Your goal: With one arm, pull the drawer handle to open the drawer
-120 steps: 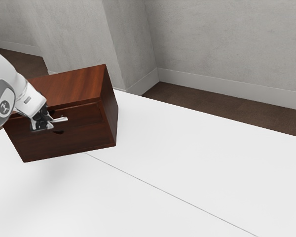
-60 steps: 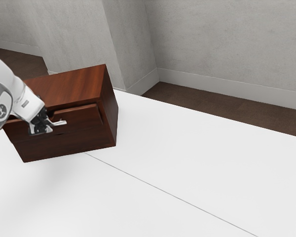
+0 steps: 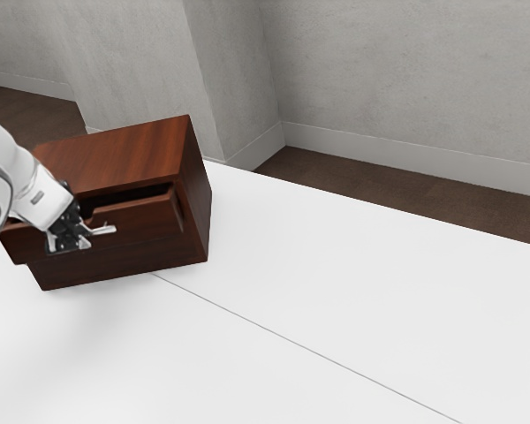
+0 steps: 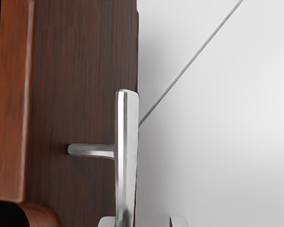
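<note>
Franka arm (image 3: 13, 181) is sitting at 9 o'clock of the exterior view, with the gripper (image 3: 68, 237) at the 9 o'clock end of the steel drawer handle (image 3: 102, 229). Can't tell whether it's clamping the bar or just hooking it. Just past it, the drawer (image 3: 132, 221) is standing partly out of the wooden cabinet (image 3: 132, 155), dark gap showing along its top edge, at 9–10 o'clock on the white table (image 3: 353, 300). Wrist view is showing the bar standing off the drawer front on its post (image 4: 90, 150). Judging this as mid-pull, not fully open. Next move is calling for a straight draw along the drawer's axis, roughly 7 o'clock in the exterior view. Sideways drift is risking the bar slipping off.
</note>
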### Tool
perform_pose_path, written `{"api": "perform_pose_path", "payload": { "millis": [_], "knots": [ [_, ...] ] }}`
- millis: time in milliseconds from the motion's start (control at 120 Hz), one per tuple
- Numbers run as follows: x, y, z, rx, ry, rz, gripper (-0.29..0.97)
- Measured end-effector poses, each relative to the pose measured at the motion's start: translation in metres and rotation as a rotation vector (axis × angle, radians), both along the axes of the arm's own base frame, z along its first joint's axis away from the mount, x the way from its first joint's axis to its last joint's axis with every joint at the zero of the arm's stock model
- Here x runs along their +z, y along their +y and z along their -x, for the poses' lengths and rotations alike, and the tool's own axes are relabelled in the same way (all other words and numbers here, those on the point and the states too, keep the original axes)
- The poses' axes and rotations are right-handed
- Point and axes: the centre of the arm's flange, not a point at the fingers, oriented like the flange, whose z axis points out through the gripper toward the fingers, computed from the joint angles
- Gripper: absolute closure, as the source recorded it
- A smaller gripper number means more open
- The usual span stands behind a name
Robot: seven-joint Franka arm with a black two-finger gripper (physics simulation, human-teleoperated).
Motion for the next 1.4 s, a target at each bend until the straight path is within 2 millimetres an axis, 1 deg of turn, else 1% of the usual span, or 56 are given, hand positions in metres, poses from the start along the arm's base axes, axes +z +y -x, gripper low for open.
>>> {"api": "perform_pose_path", "payload": {
  "millis": [225,542,717,833,900,1000,1183,1400],
  "knots": [
    [0.000,-0.006,0.008,-0.004,-0.003,0.003,0.64],
    [0.000,-0.019,0.025,-0.012,-0.008,0.006,0.64],
    [-0.002,-0.023,0.026,-0.016,0.007,0.008,0.64],
    [-0.003,-0.030,0.023,-0.029,0.022,0.007,0.63],
    [0.000,-0.034,0.023,-0.038,0.022,0.004,0.64],
    [0.004,-0.040,0.031,-0.042,0.020,0.003,0.66],
    [0.001,-0.046,0.042,-0.045,0.025,0.007,0.65],
    [-0.002,-0.056,0.051,-0.054,0.028,0.006,0.65]
  ]
}}
